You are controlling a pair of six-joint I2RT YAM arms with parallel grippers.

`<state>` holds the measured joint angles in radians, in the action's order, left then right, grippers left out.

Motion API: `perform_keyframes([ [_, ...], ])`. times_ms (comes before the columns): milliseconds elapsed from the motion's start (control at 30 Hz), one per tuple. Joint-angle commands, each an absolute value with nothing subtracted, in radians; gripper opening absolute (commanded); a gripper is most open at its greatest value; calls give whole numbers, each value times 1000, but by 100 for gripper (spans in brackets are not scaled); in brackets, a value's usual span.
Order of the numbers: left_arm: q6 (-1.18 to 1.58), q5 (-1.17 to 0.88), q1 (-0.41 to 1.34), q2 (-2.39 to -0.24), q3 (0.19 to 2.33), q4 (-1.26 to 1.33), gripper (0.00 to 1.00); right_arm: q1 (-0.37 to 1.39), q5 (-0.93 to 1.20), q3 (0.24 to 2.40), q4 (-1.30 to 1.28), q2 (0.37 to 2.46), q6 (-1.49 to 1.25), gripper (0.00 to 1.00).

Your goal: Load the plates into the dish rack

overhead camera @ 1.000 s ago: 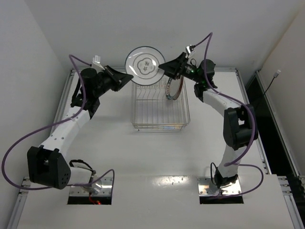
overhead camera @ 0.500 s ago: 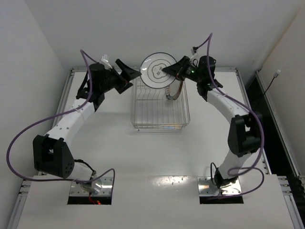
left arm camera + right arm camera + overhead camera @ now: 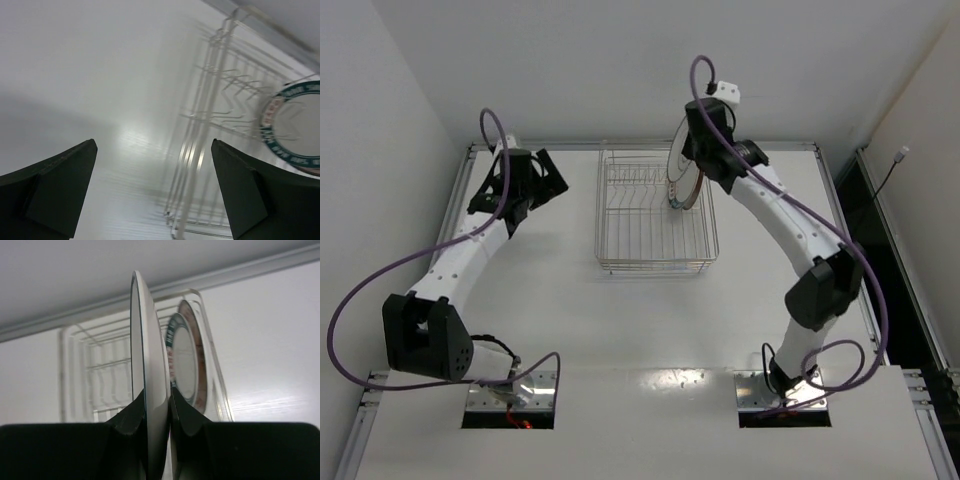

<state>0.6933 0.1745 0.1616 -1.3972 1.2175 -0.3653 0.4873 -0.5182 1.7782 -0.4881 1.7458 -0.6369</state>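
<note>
My right gripper [image 3: 156,395] is shut on the upper edge of the white plate [image 3: 149,350], which it holds upright and edge-on. In the top view that plate [image 3: 674,165] hangs over the right side of the dish rack [image 3: 620,262], under the right gripper [image 3: 692,150]. Just behind it, the teal-rimmed plate [image 3: 181,365] and the orange plate [image 3: 199,360] stand on edge in the rack's right end [image 3: 690,192]. My left gripper [image 3: 548,172] is open and empty, to the left of the rack. Its wrist view shows the rack [image 3: 220,125] and the teal plate [image 3: 295,125] beyond the open gripper [image 3: 153,150].
White walls close in the table at the back and on the left. A raised metal rail [image 3: 570,146] runs along the far table edge just behind the rack. The rack's left slots [image 3: 630,190] hold no plate.
The white plate went from my left gripper to my right. The left opened and drew back leftward. The right shut on the plate and swung it edge-on over the rack's right side.
</note>
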Motion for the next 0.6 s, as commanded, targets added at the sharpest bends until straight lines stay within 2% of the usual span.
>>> perform_keyframes([
  [0,594,322,184,-1330,1129,-313,98,514,-735,1879,-617,1863,-565,0],
  [233,538,371,262,-1247,924,-154,98,525,-752,1967,-608,1979,-514,0],
  [567,548,321,262,-1361,999,-166,98,515,-661,1994,-545,2091,-479,0],
])
